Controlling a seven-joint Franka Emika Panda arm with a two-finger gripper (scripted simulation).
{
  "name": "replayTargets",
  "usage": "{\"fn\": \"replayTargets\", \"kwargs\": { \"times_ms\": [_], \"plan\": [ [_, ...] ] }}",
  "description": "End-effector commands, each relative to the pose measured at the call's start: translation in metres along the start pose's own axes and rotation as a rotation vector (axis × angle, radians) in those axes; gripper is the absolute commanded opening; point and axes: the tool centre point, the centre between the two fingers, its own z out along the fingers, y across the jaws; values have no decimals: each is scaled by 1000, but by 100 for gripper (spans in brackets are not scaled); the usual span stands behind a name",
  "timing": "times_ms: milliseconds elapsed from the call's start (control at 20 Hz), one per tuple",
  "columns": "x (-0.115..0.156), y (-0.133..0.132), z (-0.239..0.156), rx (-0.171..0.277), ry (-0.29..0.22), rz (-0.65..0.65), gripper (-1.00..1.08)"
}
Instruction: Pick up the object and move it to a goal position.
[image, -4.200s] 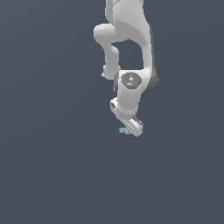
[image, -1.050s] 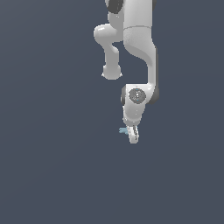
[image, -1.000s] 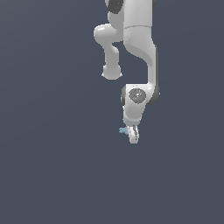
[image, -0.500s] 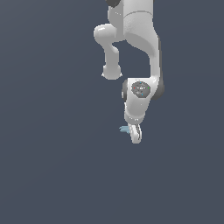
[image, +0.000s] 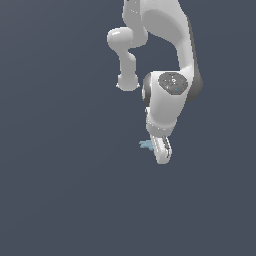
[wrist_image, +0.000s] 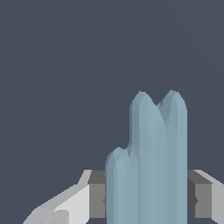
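My gripper (image: 161, 151) is clamped on the object (wrist_image: 148, 162). In the wrist view the two grey finger pads (wrist_image: 98, 200) sit tight against either side of it, no visible gap. The object is pale blue-teal, with a lobed, jagged top edge: two taller rounded peaks and one lower one. It sticks out well past the fingertips in that view.

From the exterior view I see only a small teal sliver of the object (image: 146, 145), poking out toward the exterior view's left of the gripper, right at the fingers. It's much smaller than the gripper body. Gripper points downward, tilted slightly.

Above that, the white wrist housing (image: 167, 97) with its round grey cap faces the camera. The arm (image: 165, 25) runs up out of the frame, with an elbow link (image: 125, 50) hanging to the exterior view's left.

Background is a uniform dark grey-blue surface (image: 60, 190). I can't tell from either view whether the object is touching it or lifted clear.
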Motion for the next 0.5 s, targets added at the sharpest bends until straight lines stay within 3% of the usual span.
{"fn": "replayTargets", "kwargs": {
  "times_ms": [0, 450],
  "plan": [
    [0, -10, -25, -1, 1, 0, -100],
    [0, -43, -97, -1, 0, -1, -100]
  ]
}}
